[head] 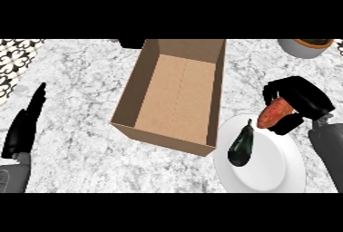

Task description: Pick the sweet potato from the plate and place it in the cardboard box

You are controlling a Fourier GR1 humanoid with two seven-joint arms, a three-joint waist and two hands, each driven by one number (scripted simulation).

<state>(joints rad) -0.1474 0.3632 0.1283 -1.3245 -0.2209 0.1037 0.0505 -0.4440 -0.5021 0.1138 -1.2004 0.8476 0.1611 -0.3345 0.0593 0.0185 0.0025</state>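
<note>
An orange sweet potato (275, 113) is held in my right hand (301, 102), whose fingers and thumb curl round it above the far edge of the white plate (271, 170). A dark eggplant (242, 145) lies on that plate. The open cardboard box (144, 86) stands left of the plate, its brown floor bare. At the view's left my left hand (23, 127) rests open, fingers straight and pointing away.
A grey pot (305, 47) stands at the far right corner. A dark object (131, 43) peeks out behind the box. Patterned tiles (15, 61) border the marble counter at the far left.
</note>
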